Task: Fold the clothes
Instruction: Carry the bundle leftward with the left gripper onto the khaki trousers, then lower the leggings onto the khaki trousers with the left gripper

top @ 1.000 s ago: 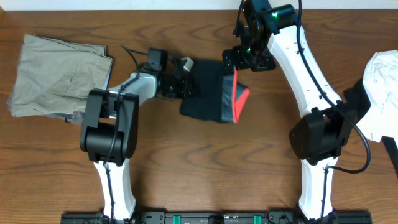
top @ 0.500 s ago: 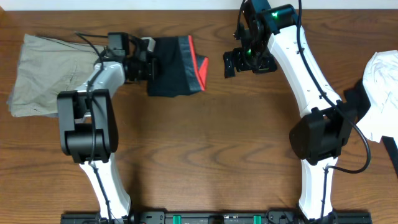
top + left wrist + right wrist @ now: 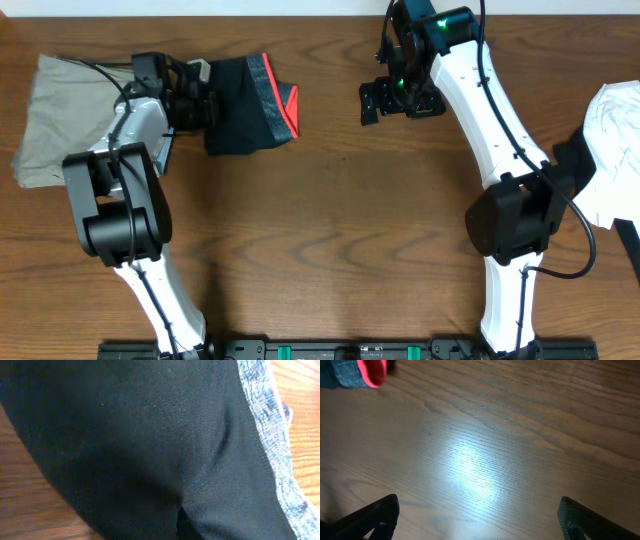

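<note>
Leggings (image 3: 245,100): one, in left claw (image 3: 208,104); right claw (image 3: 370,102) agape; trousers (image 3: 70,115): one.

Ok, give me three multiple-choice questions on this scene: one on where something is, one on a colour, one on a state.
1. Where are the folded black leggings?
A) on the floor
B) next to the khaki trousers
C) on a chair

2. What colours is the leggings' waistband?
A) blue and yellow
B) green and white
C) grey and red

3. How is the right tool?
A) open over the bare table
B) shut on the leggings
C) shut on the trousers

Answers:
1 B: the left tool, shut on them, holds them beside the trousers.
2 C: a grey band with a red edge shows from overhead.
3 A: its fingers stand wide apart with only wood between them.
</note>
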